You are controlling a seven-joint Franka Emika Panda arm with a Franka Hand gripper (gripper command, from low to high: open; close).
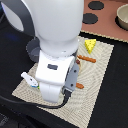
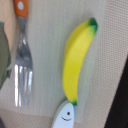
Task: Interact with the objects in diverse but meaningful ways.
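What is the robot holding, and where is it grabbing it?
Cannot be told: the tool's fingertips show in neither view. The banana lies on the mat, below the wrist camera.

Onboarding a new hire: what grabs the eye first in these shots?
In the exterior view, the white arm fills the middle, hanging over the woven mat and hiding much of it. A yellow cheese wedge sits near the mat's far edge. In the wrist view, a yellow banana lies beside an orange-handled fork.
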